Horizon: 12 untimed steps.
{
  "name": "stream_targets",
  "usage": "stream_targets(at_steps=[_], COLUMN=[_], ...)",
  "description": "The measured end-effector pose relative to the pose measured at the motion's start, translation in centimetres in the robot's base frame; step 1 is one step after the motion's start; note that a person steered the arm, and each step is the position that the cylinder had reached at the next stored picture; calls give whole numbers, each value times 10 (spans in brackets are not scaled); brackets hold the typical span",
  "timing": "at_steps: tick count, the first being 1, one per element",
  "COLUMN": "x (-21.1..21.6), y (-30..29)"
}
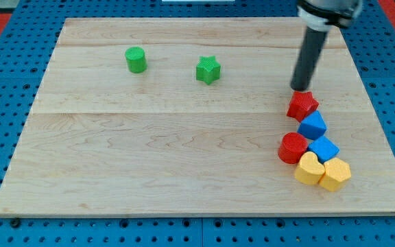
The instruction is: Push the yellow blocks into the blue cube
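The yellow heart (309, 169) and yellow hexagon (336, 173) sit touching each other near the surface's (149, 165) bottom-right corner, pressed against the blue cube (324, 148) just above them. A red cylinder (293, 147) lies left of that cube, with another blue block (313, 126) and a red star (302, 105) above. My tip (299, 88), with no gripper to open or close, stands just above the red star. A green cylinder (136, 60) and green star (208, 70) lie well apart at the top.

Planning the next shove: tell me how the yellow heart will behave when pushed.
The yellow heart lies flat and low, so it should slide, not tip. It touches the yellow hexagon and a blue cube, so they would likely shift too. My tip is beside the red star.
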<state>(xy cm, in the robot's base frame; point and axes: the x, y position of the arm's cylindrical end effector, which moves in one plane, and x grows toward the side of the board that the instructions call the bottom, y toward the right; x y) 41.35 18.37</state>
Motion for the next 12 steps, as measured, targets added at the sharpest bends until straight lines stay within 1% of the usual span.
stream_targets(at_steps=[1, 2, 3, 4, 5, 6, 7, 8, 9, 10, 11, 12], x=[79, 81, 36, 30, 103, 166, 203, 200, 167, 142, 196, 203], y=[-11, -20, -15, 31, 107, 107, 126, 96, 34, 60, 105, 94])
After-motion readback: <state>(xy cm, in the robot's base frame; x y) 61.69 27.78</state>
